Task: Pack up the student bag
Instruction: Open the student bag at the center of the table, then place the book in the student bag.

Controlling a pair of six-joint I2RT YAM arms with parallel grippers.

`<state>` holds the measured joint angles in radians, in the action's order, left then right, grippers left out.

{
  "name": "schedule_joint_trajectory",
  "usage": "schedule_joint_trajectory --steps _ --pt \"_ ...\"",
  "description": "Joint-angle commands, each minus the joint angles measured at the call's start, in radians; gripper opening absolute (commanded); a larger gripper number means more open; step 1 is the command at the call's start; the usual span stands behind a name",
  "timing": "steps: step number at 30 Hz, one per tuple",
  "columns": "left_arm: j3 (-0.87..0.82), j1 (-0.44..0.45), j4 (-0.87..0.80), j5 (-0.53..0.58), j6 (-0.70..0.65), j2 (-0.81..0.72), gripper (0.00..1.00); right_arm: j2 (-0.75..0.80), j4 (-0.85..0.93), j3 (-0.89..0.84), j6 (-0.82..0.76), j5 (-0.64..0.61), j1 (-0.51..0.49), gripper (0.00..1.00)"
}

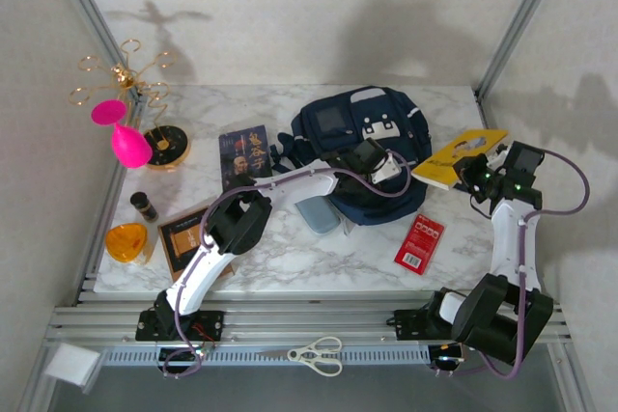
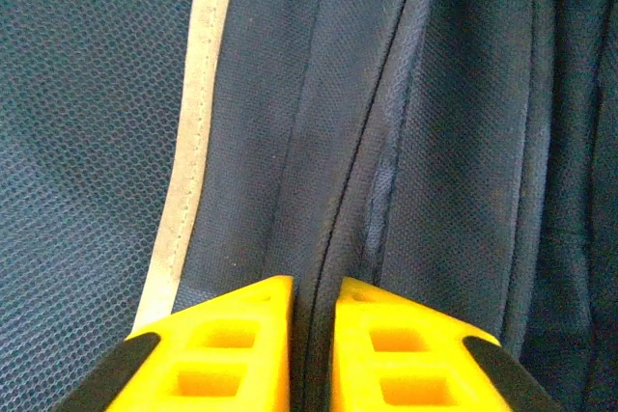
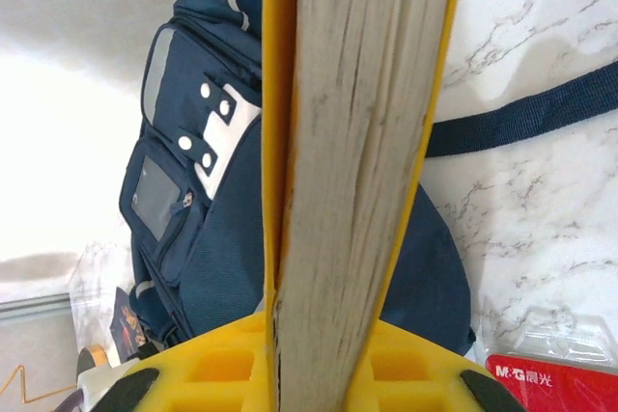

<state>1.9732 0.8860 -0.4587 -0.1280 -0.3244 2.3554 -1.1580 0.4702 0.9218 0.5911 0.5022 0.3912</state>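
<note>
The right end effector (image 3: pixel 323 335) is clamped on a yellow book (image 3: pixel 362 123), holding it above the desk (image 1: pixel 319 258) at the bag's 3 o'clock. The left end effector (image 2: pixel 312 288) has its jaws almost together, apparently pinching a ridge of fabric beside a seam on the bag (image 1: pixel 333 137). The bag lies mid-desk, toward 12 o'clock. It looks soft, floppy and fairly light, so the cloth will likely bunch rather than lift whole. A fold by the zip seems the best hold for pulling the mouth open.
</note>
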Motion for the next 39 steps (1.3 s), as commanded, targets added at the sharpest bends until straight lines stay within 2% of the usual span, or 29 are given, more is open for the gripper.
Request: schedule_joint_trajectory --steps 1,2,3,16,22,25,29,32,35,39 --pt "0.039 -0.004 0.030 0.049 -0.007 -0.003 0.05 0.042 -0.017 0.048 0.001 0.046 0.001 0.00" --pt "0.039 -0.005 0.031 0.055 -0.010 -0.015 0.00 0.046 -0.008 0.050 0.000 0.050 0.001 0.00" --pt "0.037 -0.007 0.032 0.060 -0.011 -0.032 0.00 0.054 0.001 0.055 -0.002 0.050 0.000 0.00" --pt "0.133 -0.044 0.037 0.243 0.078 -0.244 0.00 0.193 0.242 0.127 -0.075 -0.002 -0.002 0.00" --pt "0.255 -0.058 0.007 0.202 0.093 -0.238 0.00 0.228 0.299 0.059 -0.120 0.085 -0.046 0.00" --pt "0.310 -0.058 -0.019 0.202 0.094 -0.216 0.00 0.236 0.281 0.021 -0.110 0.133 -0.118 0.00" --pt "0.338 -0.058 -0.010 0.215 0.105 -0.220 0.00 0.234 0.128 -0.113 -0.040 0.286 -0.198 0.00" --pt "0.338 -0.059 -0.009 0.209 0.112 -0.232 0.00 0.217 -0.051 -0.198 0.019 0.310 -0.295 0.00" --pt "0.330 -0.059 -0.027 0.184 0.112 -0.234 0.00 0.138 -0.252 -0.232 0.069 0.346 -0.371 0.00" --pt "0.317 -0.059 -0.041 0.180 0.123 -0.237 0.00 -0.026 -0.447 -0.239 0.068 0.323 -0.397 0.00"
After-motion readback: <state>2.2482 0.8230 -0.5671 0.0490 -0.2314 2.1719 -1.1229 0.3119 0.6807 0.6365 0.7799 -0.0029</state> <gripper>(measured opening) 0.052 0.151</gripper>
